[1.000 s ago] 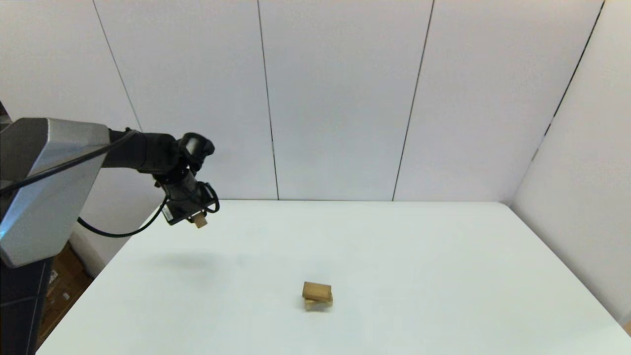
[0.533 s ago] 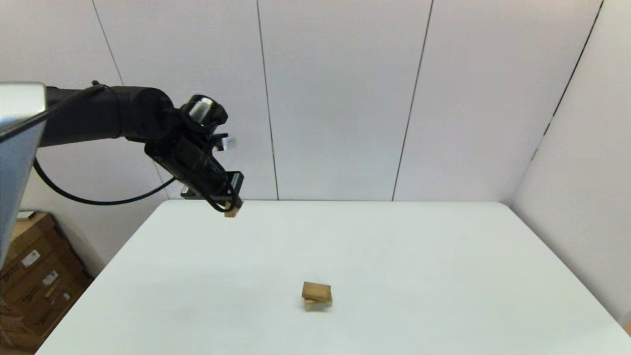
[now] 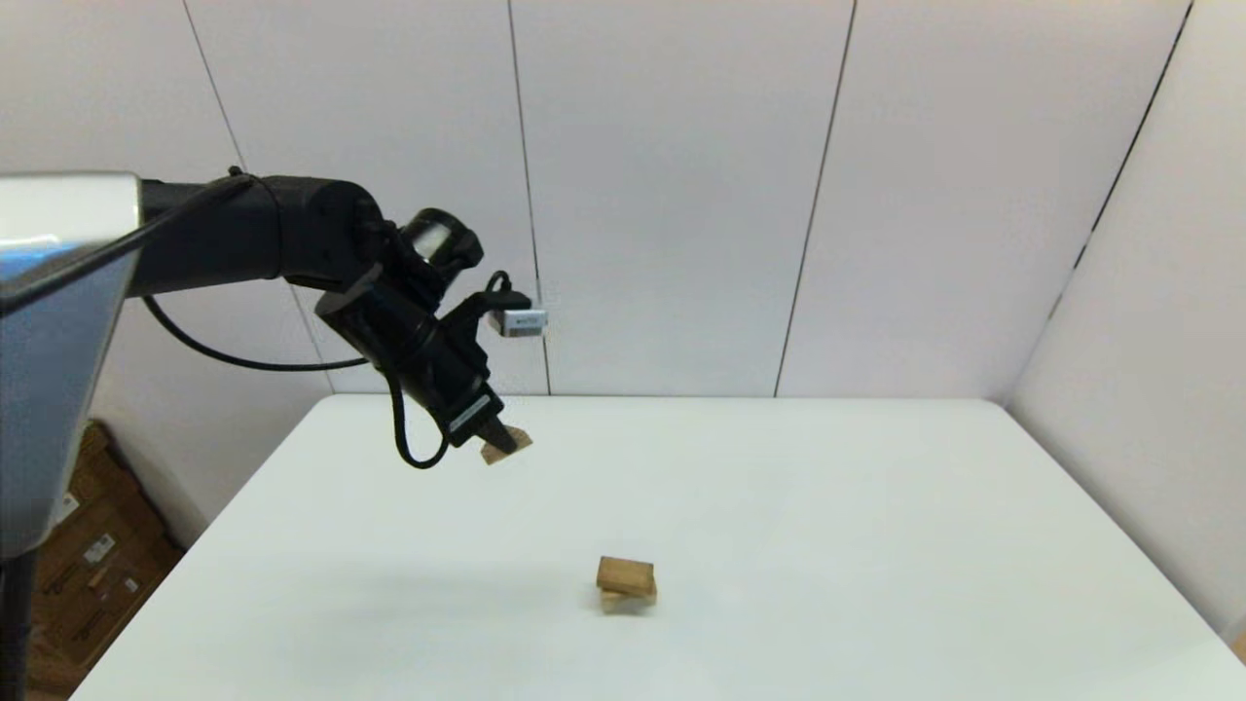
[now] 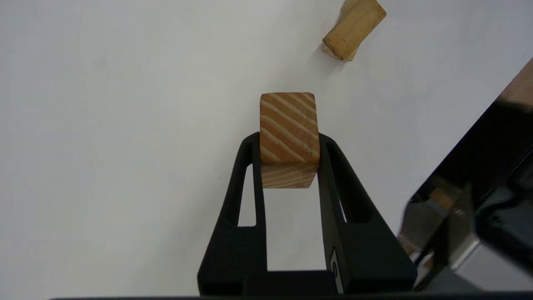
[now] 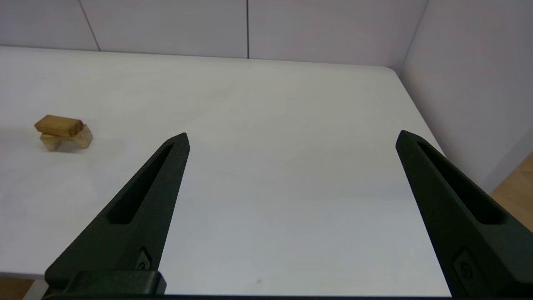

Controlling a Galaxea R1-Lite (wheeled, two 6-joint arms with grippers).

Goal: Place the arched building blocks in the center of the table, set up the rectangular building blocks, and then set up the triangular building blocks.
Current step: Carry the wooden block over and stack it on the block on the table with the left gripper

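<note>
Near the middle of the white table [image 3: 827, 545], the arched block [image 3: 627, 601] [image 5: 79, 139] stands on its two feet. The rectangular block [image 3: 625, 575] [image 5: 58, 126] [image 4: 354, 28] lies flat on top of it. My left gripper [image 3: 496, 440] [image 4: 289, 139] hangs in the air above the table's left part, to the left of the stack. It is shut on the small triangular block [image 3: 506, 446] [image 4: 288, 137]. My right gripper [image 5: 291, 137] stands open over the table's near right part, with nothing between its fingers.
Cardboard boxes [image 3: 73, 574] sit on the floor past the table's left edge. White wall panels rise behind and to the right of the table. The table's right edge and its far right corner [image 5: 391, 71] show in the right wrist view.
My left arm has swung to the right and up, carrying the triangular block from the left toward the stack. The stack has not moved.
</note>
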